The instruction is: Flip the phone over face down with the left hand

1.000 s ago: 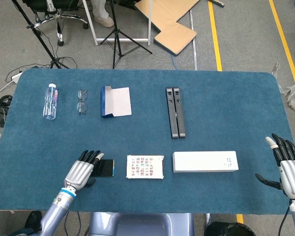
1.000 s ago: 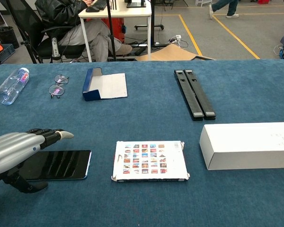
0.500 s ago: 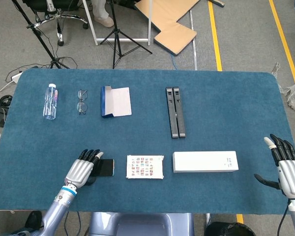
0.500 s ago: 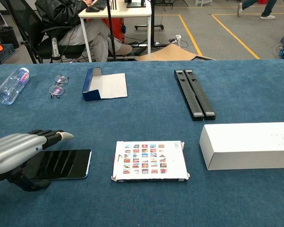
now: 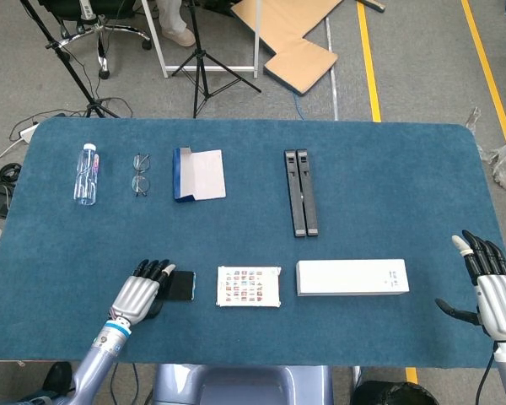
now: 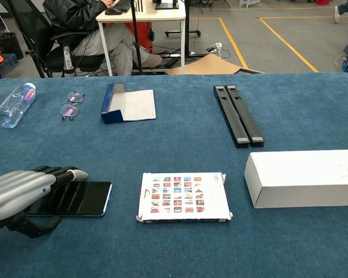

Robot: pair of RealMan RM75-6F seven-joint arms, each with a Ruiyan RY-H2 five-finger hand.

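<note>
The phone [image 6: 81,198] is a dark slab, screen up, lying near the table's front left; it also shows in the head view as the phone [image 5: 183,285]. My left hand [image 6: 20,194] covers its left part. The fingers [image 6: 64,172] rest on the screen and the thumb [image 6: 37,225] sits at the phone's near edge, with the hand still open around it. The phone lies flat. In the head view my left hand [image 5: 139,291] shows at the front left. My right hand [image 5: 491,291] stands open at the table's right edge, holding nothing.
A picture card [image 6: 184,197] lies just right of the phone and a white box [image 6: 304,178] further right. At the back are a water bottle [image 6: 13,104], glasses [image 6: 71,104], an open blue box [image 6: 129,104] and two black bars [image 6: 238,114].
My left hand has dropped onto the phone; its fingers now touch the screen. The phone has slid back a little. The right hand barely moved.
</note>
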